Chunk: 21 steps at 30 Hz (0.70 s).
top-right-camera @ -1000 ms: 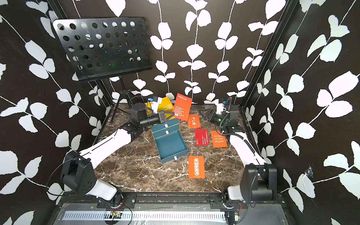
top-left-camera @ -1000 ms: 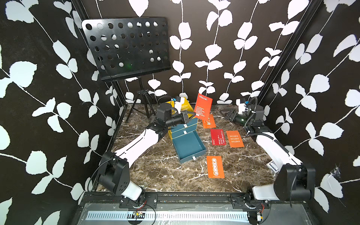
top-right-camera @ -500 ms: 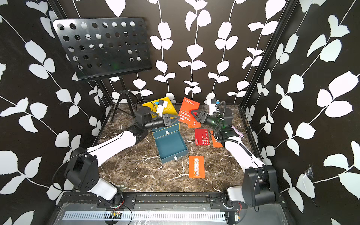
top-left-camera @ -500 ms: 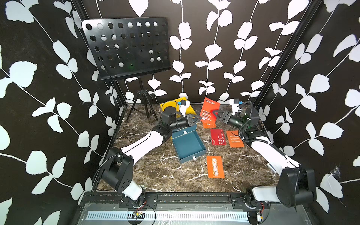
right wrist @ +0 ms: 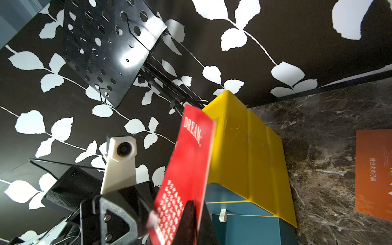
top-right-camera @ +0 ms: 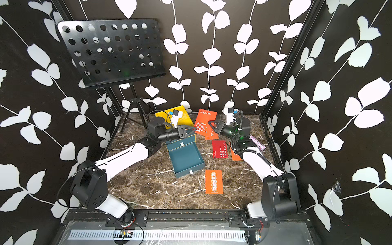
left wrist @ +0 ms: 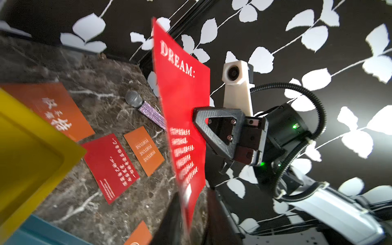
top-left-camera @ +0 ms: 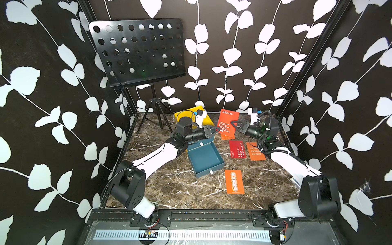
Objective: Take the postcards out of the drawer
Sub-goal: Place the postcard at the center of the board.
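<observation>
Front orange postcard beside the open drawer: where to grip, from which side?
The orange postcard lies flat on the marble table, apart from the drawer. Probably take its near short edge, coming down from above at a tilt: it is thin with nothing to wrap, and that edge has bare table around it.

Both arms reach inward; right claw clamped shut, left claw slightly parted.

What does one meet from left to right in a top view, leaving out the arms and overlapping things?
music stand → teal drawer → dark red postcard → orange FORTUNE postcard
</observation>
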Motion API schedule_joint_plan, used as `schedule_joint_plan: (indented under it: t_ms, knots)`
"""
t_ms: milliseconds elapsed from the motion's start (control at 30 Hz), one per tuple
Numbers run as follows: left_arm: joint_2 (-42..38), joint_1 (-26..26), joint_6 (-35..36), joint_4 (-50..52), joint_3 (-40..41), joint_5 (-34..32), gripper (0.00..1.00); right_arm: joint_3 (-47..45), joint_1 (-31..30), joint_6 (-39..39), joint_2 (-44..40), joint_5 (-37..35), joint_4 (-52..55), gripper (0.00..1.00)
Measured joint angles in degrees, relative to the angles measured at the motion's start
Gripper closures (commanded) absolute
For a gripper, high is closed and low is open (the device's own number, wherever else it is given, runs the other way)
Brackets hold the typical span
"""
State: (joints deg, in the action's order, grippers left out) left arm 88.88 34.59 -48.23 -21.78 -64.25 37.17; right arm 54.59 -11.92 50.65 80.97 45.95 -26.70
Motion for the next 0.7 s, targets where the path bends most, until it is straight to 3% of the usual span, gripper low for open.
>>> schedule_joint_plan:
  t_ms: [67, 333, 700]
  knots:
    - [-0.42, 0.00, 1.05, 1.46, 0.04, -0.79, 0.02, 0.00, 0.02, -1.16, -0.68, -0.31, 2.49, 0.97]
    - [-4.98, 0.00, 7.91, 9.86, 0.13, -6.40, 0.01, 0.02, 2.60, -7.52, -6.34, -0.48, 17.86, 0.96]
    - [-10.10, 0.00, 18.14, 17.70, 1.79, -12.33, 0.01, -2.05, 6.56, -24.92, -16.68, -6.10, 55.08, 0.95]
